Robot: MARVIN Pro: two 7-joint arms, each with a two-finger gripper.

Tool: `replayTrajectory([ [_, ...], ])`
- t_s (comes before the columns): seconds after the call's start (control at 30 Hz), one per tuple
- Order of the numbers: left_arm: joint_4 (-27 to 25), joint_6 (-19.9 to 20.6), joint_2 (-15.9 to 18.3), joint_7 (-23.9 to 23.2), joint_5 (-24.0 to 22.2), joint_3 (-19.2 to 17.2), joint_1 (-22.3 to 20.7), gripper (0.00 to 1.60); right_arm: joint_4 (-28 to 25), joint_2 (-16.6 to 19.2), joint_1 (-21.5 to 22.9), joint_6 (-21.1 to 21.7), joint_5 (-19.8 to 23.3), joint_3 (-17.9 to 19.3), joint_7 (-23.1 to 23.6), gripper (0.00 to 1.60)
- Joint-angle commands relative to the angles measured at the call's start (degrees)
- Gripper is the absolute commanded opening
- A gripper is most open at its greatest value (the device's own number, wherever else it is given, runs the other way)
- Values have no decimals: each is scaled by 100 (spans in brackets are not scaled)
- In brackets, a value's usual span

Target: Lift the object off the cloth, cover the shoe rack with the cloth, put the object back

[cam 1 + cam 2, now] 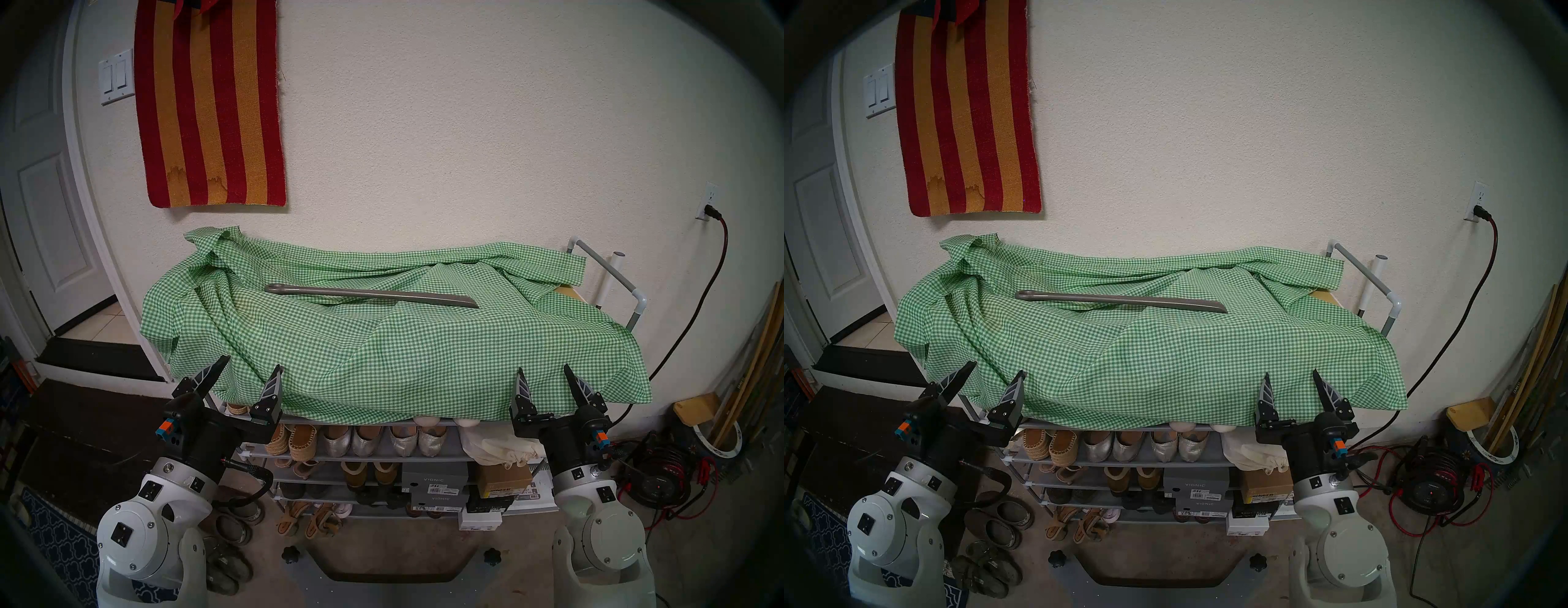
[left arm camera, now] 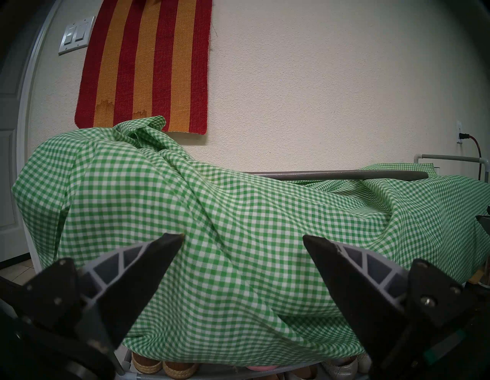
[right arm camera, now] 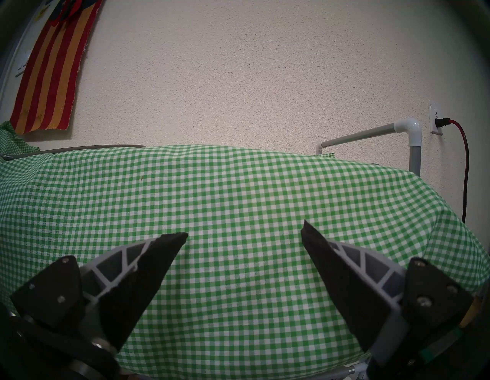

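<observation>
The green-and-white check cloth (image 1: 382, 339) lies bunched over the top of the shoe rack (image 1: 594, 271), its front edge hanging just below the top shelf. The grey shoehorn (image 1: 373, 294) lies across the cloth near the back, rounded holed end to the left. It also shows in the left wrist view (image 2: 344, 175). My left gripper (image 1: 250, 368) is open and empty at the cloth's front left. My right gripper (image 1: 544, 372) is open and empty at the cloth's front right. The wrist views show the cloth (image 2: 238, 252) (image 3: 238, 212) close ahead of each open gripper.
A red-and-gold striped textile (image 1: 212, 106) hangs on the wall above left. Lower shelves hold shoes (image 1: 360, 439) and boxes (image 1: 432, 488). A red cord (image 1: 717, 263) runs from a wall outlet at right. A cable reel (image 1: 662, 479) and loose shoes (image 1: 229, 530) are on the floor.
</observation>
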Motion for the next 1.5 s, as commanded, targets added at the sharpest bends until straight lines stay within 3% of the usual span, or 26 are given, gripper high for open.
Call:
replayTrajectory([
  [0.0, -4, 3, 4, 3, 9, -5, -6, 160, -2, -1, -1, 2, -1, -3, 0, 160],
  [0.23, -40, 20, 1, -7, 3, -14, 14, 160, -2, -1, -1, 2, -1, -3, 0, 160],
  [0.4, -478, -80, 25, -99, -30, -117, 148, 160, -2, -1, -1, 2, -1, -3, 0, 160],
  [0.83, -544, -976, 11, -423, -218, -270, 272, 160, -1, -1, -1, 0, 0, -2, 1, 160],
  [1.23, -544, -1545, 451, -442, -323, -852, -713, 160, 0, -1, 0, -2, 0, -2, 1, 160],
  [1.47, -544, -1334, 935, -659, -132, -814, -1207, 160, 0, -1, 0, -2, 0, -1, 2, 160],
])
